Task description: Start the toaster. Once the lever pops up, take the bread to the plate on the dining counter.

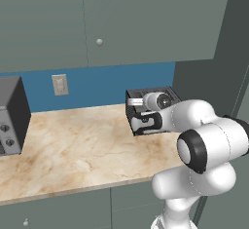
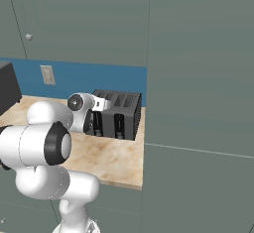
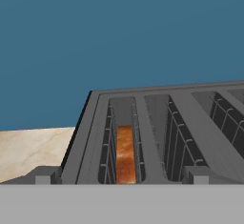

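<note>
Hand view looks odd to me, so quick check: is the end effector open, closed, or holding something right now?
End effector: open and empty, fingertips spread wide just above the toaster, the bread sitting in its slot between them.

We see a dark grey toaster (image 3: 157, 132) with ribbed slots, and in one slot the bread (image 3: 125, 155), orange-brown along its edge. The counter (image 1: 73, 150) is beige marble with brown veining, the wall (image 3: 119, 32) behind plain blue, the cabinets (image 1: 121, 18) dull grey-green.
</note>
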Tool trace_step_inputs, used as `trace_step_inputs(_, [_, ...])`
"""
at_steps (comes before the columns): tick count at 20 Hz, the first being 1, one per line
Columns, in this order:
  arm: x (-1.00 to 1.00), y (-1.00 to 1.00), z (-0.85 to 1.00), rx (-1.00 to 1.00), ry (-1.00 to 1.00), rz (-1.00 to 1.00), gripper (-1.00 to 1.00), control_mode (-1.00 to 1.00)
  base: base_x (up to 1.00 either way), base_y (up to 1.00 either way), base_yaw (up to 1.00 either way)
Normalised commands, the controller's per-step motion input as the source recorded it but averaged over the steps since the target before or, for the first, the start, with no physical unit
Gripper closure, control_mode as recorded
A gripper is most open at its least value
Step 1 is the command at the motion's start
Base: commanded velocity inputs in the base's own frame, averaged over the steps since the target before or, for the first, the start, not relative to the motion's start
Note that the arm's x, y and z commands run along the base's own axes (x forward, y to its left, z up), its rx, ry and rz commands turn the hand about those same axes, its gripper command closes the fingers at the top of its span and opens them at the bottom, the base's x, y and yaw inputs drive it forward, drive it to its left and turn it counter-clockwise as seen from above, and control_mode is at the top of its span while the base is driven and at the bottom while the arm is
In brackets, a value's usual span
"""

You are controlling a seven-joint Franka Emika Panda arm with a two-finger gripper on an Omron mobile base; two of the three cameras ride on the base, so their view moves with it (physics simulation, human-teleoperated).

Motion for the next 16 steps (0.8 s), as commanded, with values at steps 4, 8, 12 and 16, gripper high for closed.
trace_step_inputs(4, [0.00, 0.00, 0.00, 0.00, 0.00, 0.00, -1.00, -1.00, 0.00, 0.00, 0.00])
trace_step_inputs(8, [0.00, 0.00, 0.00, 0.00, 0.00, 0.00, -1.00, -1.00, 0.00, 0.00, 0.00])
trace_step_inputs(12, [0.00, 0.00, 0.00, 0.00, 0.00, 0.00, -1.00, -1.00, 0.00, 0.00, 0.00])
trace_step_inputs(16, [0.00, 0.00, 0.00, 0.00, 0.00, 0.00, -1.00, -1.00, 0.00, 0.00, 0.00])
